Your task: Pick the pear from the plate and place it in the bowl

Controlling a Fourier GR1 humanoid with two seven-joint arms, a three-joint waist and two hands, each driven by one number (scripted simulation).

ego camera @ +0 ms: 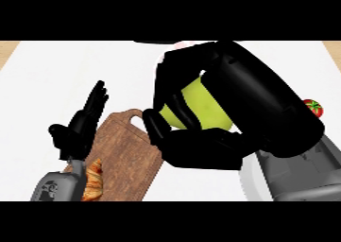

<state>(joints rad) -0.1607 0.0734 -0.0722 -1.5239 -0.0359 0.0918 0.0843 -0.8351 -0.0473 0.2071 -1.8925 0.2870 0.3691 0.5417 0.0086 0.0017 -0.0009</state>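
While the left hand (79, 125) rests open-fingered by the cutting board (127, 156), the right hand (200, 142) curls its fingers (174, 101) round the pear (200, 106).

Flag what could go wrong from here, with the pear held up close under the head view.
1. The right hand curls round the pear and fills the view; the bowl is mostly hidden, so placement may be misjudged.
2. The tomato beside the right forearm could be knocked.
3. The left hand rests open by the cutting board and croissant, probably harmless.

The right hand (200, 142) fills the view's middle, fingers and thumb curled, raised close to the camera. The left hand (79, 125) rests at lower left, fingers straight.
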